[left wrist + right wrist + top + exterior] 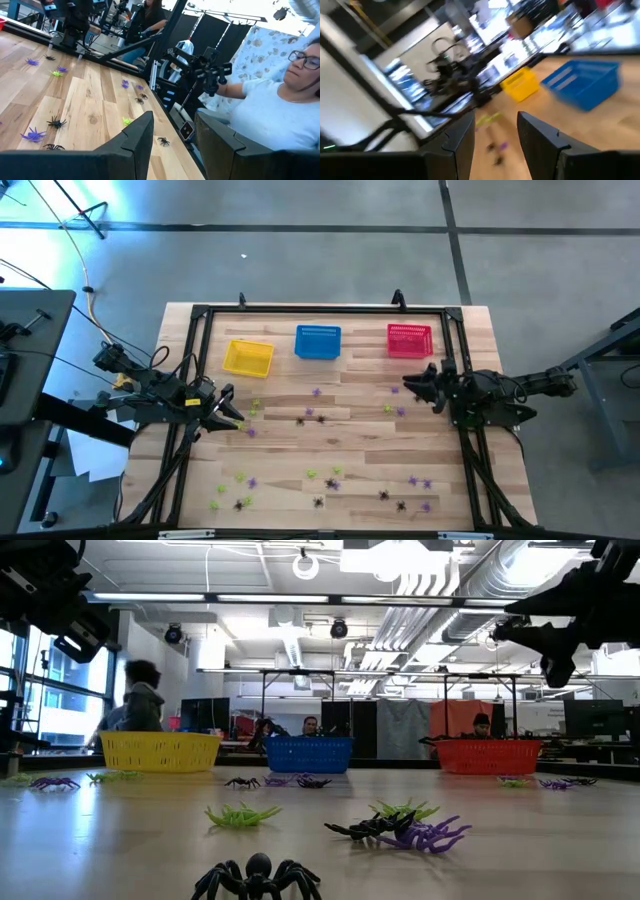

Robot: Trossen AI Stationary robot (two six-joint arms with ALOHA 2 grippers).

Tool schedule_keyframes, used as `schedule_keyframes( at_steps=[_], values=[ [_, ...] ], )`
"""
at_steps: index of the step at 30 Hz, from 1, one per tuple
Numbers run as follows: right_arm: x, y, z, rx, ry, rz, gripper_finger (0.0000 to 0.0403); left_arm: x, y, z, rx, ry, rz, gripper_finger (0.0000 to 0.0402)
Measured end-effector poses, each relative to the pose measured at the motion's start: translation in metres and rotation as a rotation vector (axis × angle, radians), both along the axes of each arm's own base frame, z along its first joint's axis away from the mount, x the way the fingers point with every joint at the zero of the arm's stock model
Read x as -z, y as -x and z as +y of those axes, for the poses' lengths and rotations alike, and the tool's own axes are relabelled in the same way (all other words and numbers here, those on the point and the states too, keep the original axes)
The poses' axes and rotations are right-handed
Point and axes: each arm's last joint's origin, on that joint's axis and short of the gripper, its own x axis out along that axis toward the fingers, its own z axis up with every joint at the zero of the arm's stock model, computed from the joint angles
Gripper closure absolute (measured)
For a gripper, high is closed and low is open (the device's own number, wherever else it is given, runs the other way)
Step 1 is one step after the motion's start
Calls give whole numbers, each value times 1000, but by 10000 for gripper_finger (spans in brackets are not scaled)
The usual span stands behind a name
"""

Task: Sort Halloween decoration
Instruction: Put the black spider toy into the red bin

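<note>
The left gripper (232,417) hovers with fingers apart and empty over the table's (350,435) left side; the right gripper (412,383), likewise apart and empty, hangs below the red basket (409,340). Spiders (318,417) lie scattered across the boards, none in the baskets.

A light wooden table (350,435) carries three mesh baskets along its far side: yellow basket (248,358), blue basket (318,342), red basket (409,340). Small purple, yellow-green and black plastic spiders (318,418) lie scattered across its middle and near side.
</note>
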Motion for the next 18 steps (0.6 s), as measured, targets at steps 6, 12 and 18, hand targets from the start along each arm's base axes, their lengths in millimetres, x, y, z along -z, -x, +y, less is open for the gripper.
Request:
schedule_keyframes(
  at_steps=[6,12,18],
  values=[
    [-2,4,1,-38,-129,191,258,0,0,0,0,0,0,268],
    [-34,5,1,-51,-194,359,258,0,0,0,0,0,0,268],
    [-59,-2,2,26,-124,731,258,0,0,0,0,1,0,268]
  ],
)
